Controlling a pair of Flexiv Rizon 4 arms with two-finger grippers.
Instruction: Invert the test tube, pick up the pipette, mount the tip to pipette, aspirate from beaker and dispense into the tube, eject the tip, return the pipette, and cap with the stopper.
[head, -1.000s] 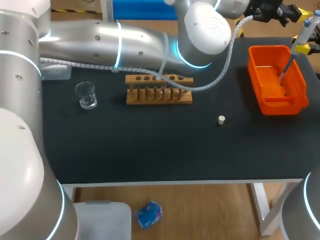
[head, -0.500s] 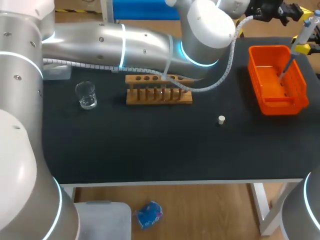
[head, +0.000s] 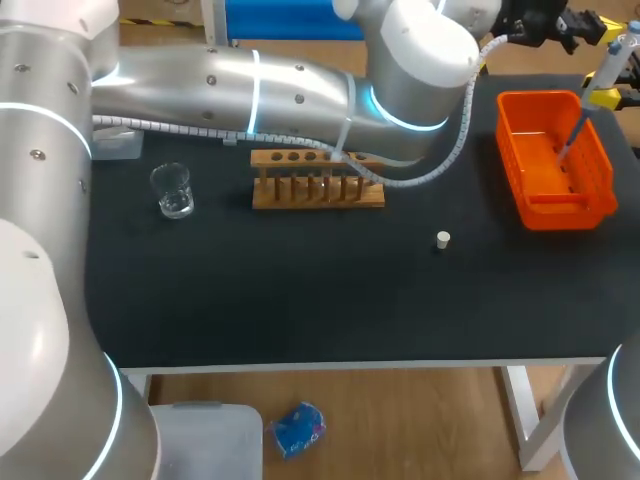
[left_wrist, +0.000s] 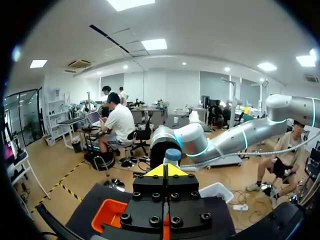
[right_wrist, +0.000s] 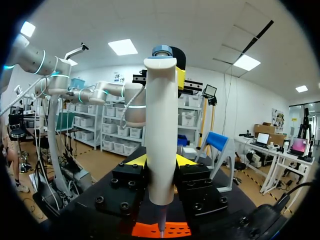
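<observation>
My right gripper (head: 603, 97) (right_wrist: 160, 161) is shut on the white pipette (head: 610, 62) (right_wrist: 160, 135) and holds it upright at the far right. The pipette's thin lower end (head: 570, 140) hangs over the orange basket (head: 592, 170) (right_wrist: 145, 230). My left arm reaches across the back of the table. Its gripper (head: 588, 22) (left_wrist: 166, 170) is shut, with its yellow tips right at the pipette's blue top button (left_wrist: 172, 154). The wooden test tube rack (head: 318, 192) stands mid-table. The glass beaker (head: 172, 190) is at the left and the white stopper (head: 443, 239) lies to the right of centre.
The left arm's forearm and cable (head: 450, 120) hang over the rack's far side. The orange basket (left_wrist: 107, 214) sits under both grippers near the table's right edge. A clear box (head: 115, 145) stands at the back left.
The left arm's forearm and elbow have shifted a little to the right. Both grippers and the pipette stay where they were.
</observation>
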